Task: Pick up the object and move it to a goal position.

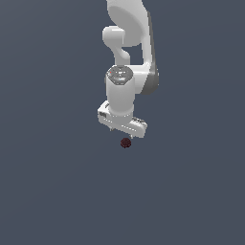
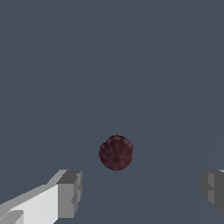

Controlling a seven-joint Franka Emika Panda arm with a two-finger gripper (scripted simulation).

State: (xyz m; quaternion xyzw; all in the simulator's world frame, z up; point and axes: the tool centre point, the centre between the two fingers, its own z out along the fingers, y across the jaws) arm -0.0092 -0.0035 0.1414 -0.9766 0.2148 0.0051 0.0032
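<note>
The object (image 1: pixel 125 142) is a tiny dark maroon-red bumpy lump on the flat grey surface. In the exterior view it lies just below the white gripper (image 1: pixel 122 130), which hangs over it pointing down. In the wrist view the object (image 2: pixel 116 152) shows between and a little beyond the two grey fingertips (image 2: pixel 70 193), which stand wide apart. The gripper (image 2: pixel 140 192) is open and empty, and does not touch the object.
The white arm (image 1: pixel 129 52) rises from the gripper toward the top of the exterior view. A plain dark grey surface (image 1: pixel 57 182) fills everything around. No other objects show.
</note>
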